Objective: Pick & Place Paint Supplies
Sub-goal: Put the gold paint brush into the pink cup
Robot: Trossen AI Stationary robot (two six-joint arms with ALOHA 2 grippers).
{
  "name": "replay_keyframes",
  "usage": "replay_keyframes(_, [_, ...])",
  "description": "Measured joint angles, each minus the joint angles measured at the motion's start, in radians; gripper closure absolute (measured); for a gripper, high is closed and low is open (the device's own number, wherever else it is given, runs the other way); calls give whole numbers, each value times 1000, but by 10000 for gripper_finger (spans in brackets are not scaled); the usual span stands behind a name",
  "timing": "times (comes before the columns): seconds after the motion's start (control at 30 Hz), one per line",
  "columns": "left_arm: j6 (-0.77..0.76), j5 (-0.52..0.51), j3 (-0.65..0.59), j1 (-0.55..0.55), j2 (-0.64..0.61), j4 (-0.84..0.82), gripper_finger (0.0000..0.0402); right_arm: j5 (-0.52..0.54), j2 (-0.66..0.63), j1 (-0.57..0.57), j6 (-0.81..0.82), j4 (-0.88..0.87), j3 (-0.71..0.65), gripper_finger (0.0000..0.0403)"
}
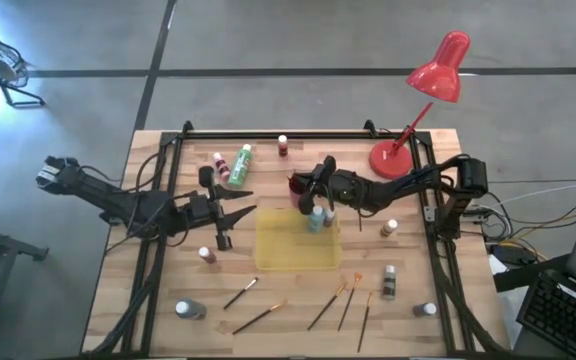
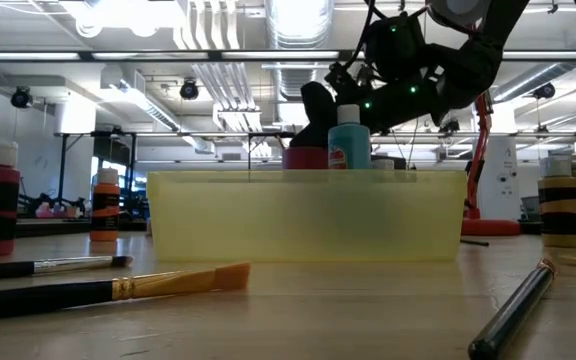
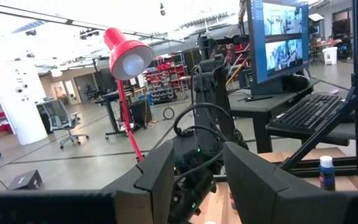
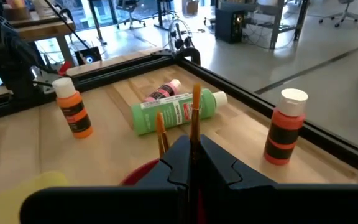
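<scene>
Right gripper (image 4: 191,155) is clamped tight on a thin brush (image 4: 196,118), reaching low over the tray's (image 1: 268,255) far edge, light blue bottle (image 1: 315,219) just below it; left gripper (image 1: 230,226) hangs part open with nothing held, level, beside the tray

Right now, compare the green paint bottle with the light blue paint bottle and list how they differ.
The green paint bottle lies on its side on the bare wood near the table's far edge; the light blue paint bottle stands upright at the yellow tray, below the right pincer. The green one rests beside a pink bottle; the blue one has the right arm above it. Both are small labelled paint bottles.
</scene>
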Motion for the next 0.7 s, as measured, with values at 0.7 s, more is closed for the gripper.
replay_keyframes(0.7, [-1,0,0,0,0,1,257,-1,-22,1,6,-2,1,314])
